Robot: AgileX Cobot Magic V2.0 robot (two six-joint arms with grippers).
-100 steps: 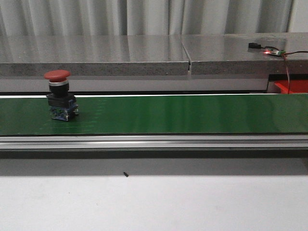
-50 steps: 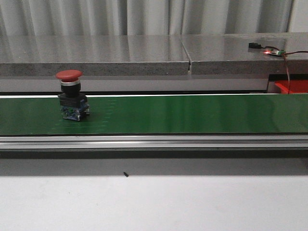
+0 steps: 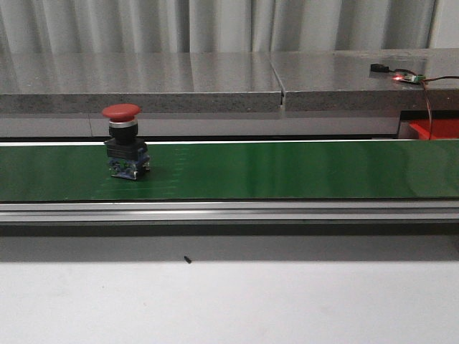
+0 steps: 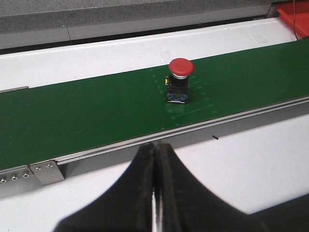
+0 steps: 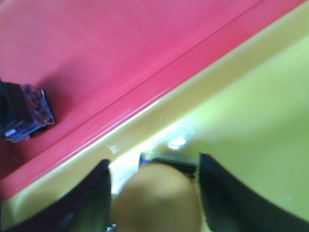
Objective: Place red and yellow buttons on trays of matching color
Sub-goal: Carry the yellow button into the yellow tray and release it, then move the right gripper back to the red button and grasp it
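Red button (image 3: 124, 140) carried further right along green belt (image 3: 287, 170), left claw (image 4: 155, 159) closed and empty, right claw (image 5: 154, 186) spread around yellow button (image 5: 157, 193) over yellow tray (image 5: 241, 121), second button (image 5: 21, 113) in red tray (image 5: 120, 48).

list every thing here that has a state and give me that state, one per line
red button: upright on the green belt, untouched
left end effector: shut, empty, hanging short of the belt
right end effector: fingers spread either side of a yellow button, over the yellow tray; grip unclear
red tray: holds one button body at its edge
small circuit board: red light on
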